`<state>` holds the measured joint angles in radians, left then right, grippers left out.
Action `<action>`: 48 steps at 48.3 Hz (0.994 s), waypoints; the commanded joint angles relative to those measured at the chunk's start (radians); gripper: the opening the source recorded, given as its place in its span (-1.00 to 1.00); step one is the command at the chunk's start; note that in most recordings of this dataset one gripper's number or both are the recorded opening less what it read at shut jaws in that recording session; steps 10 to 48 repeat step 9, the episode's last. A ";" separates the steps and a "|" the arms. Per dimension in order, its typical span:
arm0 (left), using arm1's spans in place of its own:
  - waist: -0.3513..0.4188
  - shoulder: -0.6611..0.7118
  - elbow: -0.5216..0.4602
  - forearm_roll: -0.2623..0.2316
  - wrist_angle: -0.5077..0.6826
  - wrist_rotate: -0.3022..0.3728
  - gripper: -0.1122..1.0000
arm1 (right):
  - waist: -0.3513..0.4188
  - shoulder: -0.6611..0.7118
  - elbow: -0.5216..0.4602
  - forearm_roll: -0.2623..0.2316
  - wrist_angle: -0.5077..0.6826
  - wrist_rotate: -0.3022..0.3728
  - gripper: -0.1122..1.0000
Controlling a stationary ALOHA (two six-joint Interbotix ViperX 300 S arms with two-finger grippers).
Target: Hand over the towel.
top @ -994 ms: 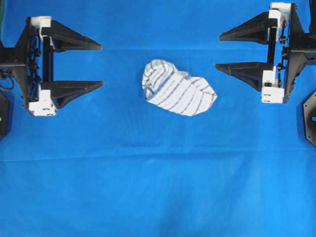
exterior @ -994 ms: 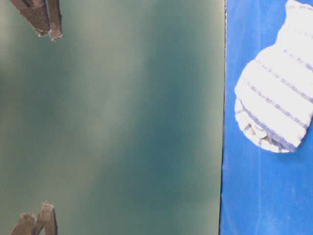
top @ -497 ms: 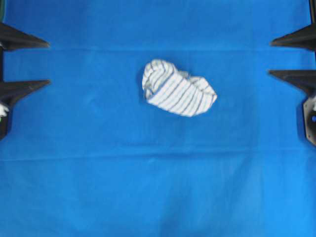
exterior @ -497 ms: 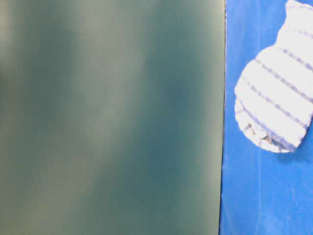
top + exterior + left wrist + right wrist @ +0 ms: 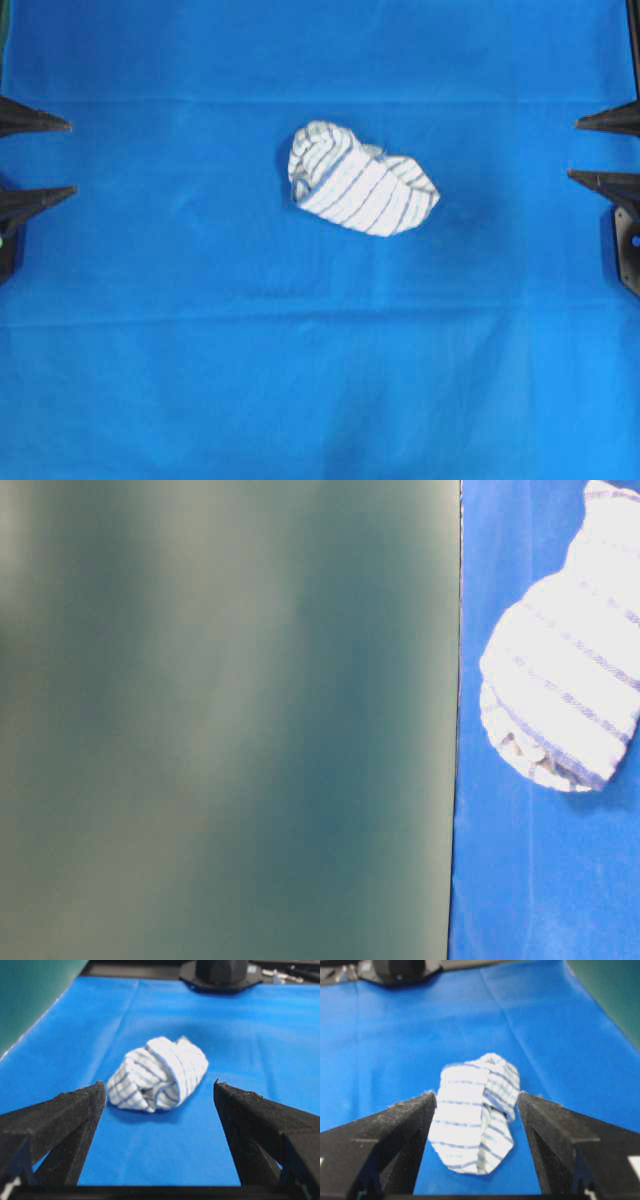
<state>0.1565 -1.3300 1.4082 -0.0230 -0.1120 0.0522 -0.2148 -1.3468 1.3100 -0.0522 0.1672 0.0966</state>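
Both grippers have drawn back toward the side edges of the overhead view since a second ago, so you now see only the fingertips of the left gripper (image 5: 30, 158) at the left edge and the right gripper (image 5: 610, 150) at the right edge, each with its jaws wide apart and empty. Your small white towel with thin blue and grey stripes (image 5: 360, 180) has not shifted: it lies bunched just above the middle of the frame on the large plain blue cloth (image 5: 320, 380). Expect it to be light, soft and floppy; it will likely sag and unroll when lifted. Pinch a raised fold on top, deep enough to gather several layers.
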 commanded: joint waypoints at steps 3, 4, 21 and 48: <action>0.005 0.000 -0.009 -0.003 -0.005 0.002 0.88 | -0.003 0.006 -0.014 0.003 -0.015 0.003 0.46; 0.005 0.002 -0.009 -0.003 -0.005 0.002 0.88 | -0.003 0.006 -0.015 0.003 -0.015 0.003 0.46; 0.005 0.000 -0.009 -0.002 -0.005 0.002 0.88 | -0.002 0.006 -0.015 0.003 -0.015 0.002 0.46; 0.005 0.000 -0.009 -0.002 -0.005 0.002 0.88 | -0.002 0.006 -0.015 0.003 -0.015 0.002 0.46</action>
